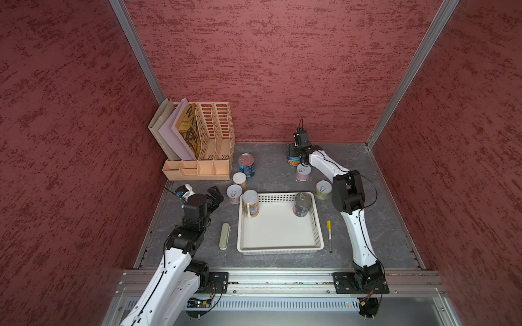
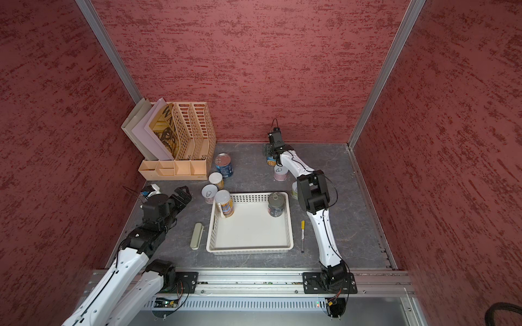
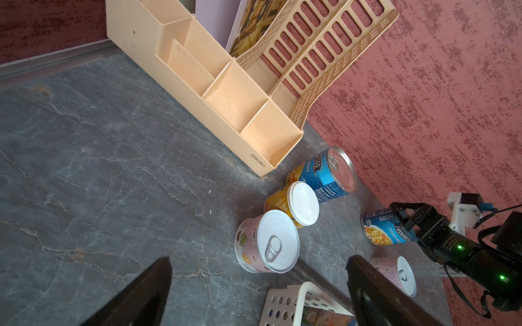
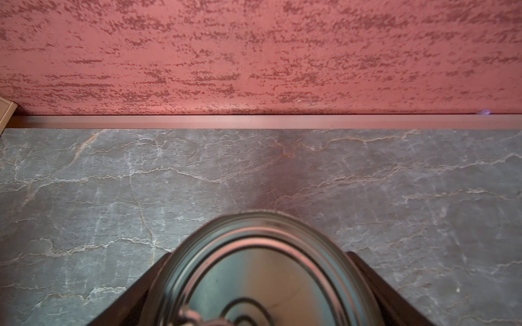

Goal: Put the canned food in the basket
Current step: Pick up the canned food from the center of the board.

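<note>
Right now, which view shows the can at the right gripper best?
The left wrist view: the blue-labelled can shows its label side-on, with the right gripper over its top. The right wrist view shows only its blurred top; in both top views the gripper hides most of it.

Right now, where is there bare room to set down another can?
The basket is bare in its near half; the slim yellow-labelled can and dark can take only its far corners. The tabletop strip between basket and front rail is free. Crowded: blue-labelled can, white-lidded can and pink pull-tab can bunched off its far-left corner.
</note>
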Robot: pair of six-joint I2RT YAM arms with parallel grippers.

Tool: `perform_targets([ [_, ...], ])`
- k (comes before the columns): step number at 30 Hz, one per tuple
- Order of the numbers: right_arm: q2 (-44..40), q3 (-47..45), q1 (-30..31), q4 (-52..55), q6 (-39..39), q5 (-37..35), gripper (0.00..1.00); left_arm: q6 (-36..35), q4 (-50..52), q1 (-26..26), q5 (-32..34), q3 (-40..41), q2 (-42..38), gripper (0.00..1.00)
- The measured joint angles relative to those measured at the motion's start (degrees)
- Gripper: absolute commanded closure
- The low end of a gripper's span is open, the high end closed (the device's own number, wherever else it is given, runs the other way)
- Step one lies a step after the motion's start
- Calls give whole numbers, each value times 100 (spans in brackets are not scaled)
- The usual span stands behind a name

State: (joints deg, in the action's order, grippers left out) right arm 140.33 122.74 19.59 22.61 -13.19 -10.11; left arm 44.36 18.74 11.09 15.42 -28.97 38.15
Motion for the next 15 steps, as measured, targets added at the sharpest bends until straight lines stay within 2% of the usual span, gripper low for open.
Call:
perform_targets([
  [4,-11,-44,0,-48,26,-28,51,44,81,-98,-63,-28,66,0],
  [15,-413,-737,0,-343,79,-48,57,164,212,-442,-507,-179,507,0],
])
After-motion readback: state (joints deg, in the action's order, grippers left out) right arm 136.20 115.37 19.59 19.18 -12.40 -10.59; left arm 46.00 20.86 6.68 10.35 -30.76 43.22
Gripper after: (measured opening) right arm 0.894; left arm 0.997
